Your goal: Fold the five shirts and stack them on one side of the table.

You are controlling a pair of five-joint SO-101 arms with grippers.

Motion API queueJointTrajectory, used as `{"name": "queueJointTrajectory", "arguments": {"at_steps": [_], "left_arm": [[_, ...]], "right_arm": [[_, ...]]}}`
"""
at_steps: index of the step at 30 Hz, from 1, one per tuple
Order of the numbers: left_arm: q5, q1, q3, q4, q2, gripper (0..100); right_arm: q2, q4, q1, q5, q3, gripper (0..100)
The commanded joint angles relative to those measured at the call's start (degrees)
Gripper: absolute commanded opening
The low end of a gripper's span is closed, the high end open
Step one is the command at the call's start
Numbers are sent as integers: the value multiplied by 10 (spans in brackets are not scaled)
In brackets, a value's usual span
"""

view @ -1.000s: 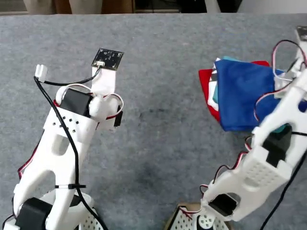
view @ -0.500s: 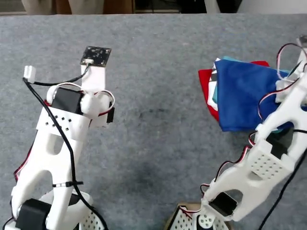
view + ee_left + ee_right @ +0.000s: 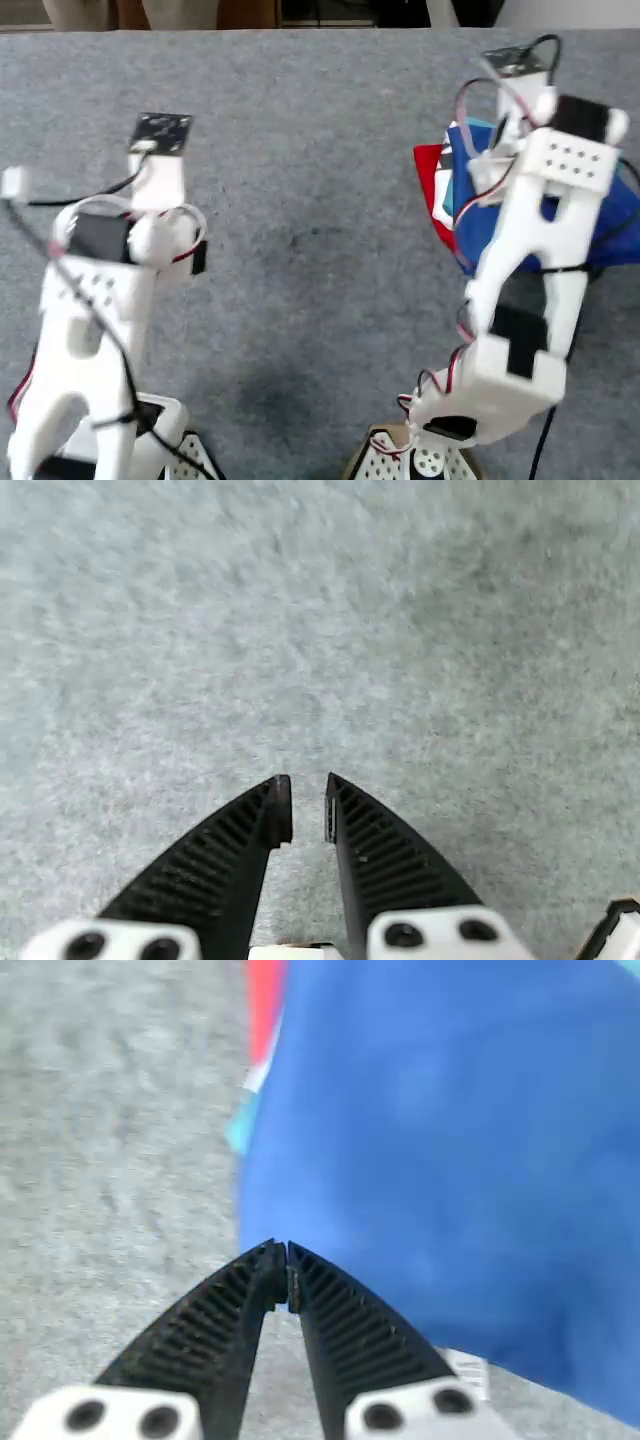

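where the stack [image 3: 430, 190] lies: right side of the surface [image 3: 320, 150], blue shirt [image 3: 450, 1110] on top.
right gripper [image 3: 288, 1260]: tips together, empty, above the blue shirt's edge; should rise without snagging it.
left gripper [image 3: 308, 810]: slightly apart, empty, over bare surface.

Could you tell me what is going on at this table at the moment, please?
Two robot arms are folding and stacking shirts. A folded blue shirt lies on top of a red shirt and others at one side of the grey table. The right gripper, shut and holding nothing, hangs over the blue shirt's edge. The left gripper, slightly open and empty, hangs over bare table away from the stack. How many shirts are stacked cannot be told.
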Motion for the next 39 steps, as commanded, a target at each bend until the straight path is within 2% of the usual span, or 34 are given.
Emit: {"name": "queueJointTrajectory", "arguments": {"at_steps": [1, 7, 11, 22, 28, 34, 37, 39], "left_arm": [[-38, -51, 43, -18, -99, 71], [-74, -137, 206, -85, -178, 71], [-95, -169, 236, -91, -204, 70], [-146, -195, 304, -104, -312, 70], [-143, -197, 387, -185, -410, 70], [-142, -198, 435, -185, -489, 69], [-144, -198, 440, -185, -508, 19], [-143, -199, 440, -178, -513, 25]], "right_arm": [[-95, -49, -21, -26, 96, 2], [-195, -87, -45, -30, 261, 2], [-289, -124, -73, -29, 364, 2], [-508, -227, -200, -30, 594, 2], [-578, -236, -201, -30, 669, 2], [-601, -233, -203, -31, 697, 2], [-602, -231, -202, -31, 699, 2], [-602, -231, -203, -31, 696, 2]]}}
